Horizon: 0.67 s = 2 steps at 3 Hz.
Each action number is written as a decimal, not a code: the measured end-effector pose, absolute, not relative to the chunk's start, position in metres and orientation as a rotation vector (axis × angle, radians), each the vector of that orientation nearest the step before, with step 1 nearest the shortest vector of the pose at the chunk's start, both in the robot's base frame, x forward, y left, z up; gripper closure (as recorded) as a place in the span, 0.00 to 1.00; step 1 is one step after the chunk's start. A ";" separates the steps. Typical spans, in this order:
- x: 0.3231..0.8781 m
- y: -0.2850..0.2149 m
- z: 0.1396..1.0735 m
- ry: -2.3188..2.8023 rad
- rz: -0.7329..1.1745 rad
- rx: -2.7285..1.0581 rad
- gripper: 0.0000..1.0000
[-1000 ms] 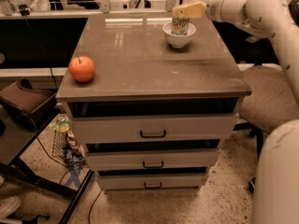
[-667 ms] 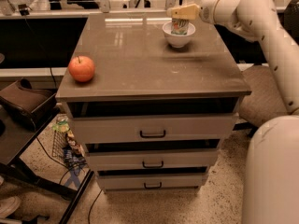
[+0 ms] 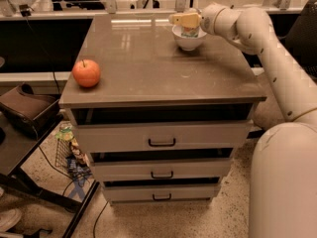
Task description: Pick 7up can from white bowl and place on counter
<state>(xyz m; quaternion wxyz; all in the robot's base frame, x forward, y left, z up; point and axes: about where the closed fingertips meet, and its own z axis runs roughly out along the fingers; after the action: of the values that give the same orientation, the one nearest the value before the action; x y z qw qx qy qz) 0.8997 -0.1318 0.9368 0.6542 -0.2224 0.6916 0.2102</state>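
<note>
Now | arm [image 3: 270, 58] outstretched | gripper [image 3: 184, 20] over 7up can [image 3: 190, 32] in white bowl [image 3: 188, 43] | grip unclear

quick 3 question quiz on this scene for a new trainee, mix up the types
1. Where is the gripper?
A) just above the white bowl, at the far side of the counter
B) at the counter's front edge
C) at a drawer handle

2. True or false: the apple lies on the counter near its front corner, well apart from the white bowl.

3. Fill in: the 7up can is inside the ____.

Key: 1 A; 2 true; 3 white bowl
</note>
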 end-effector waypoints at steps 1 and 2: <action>0.902 -0.129 0.922 1.565 0.476 -0.461 0.18; 0.903 -0.126 0.921 1.565 0.480 -0.462 0.41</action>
<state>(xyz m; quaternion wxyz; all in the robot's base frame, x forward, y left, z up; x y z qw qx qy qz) 0.9030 -0.1255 0.9212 0.6595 -0.2043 0.6916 0.2119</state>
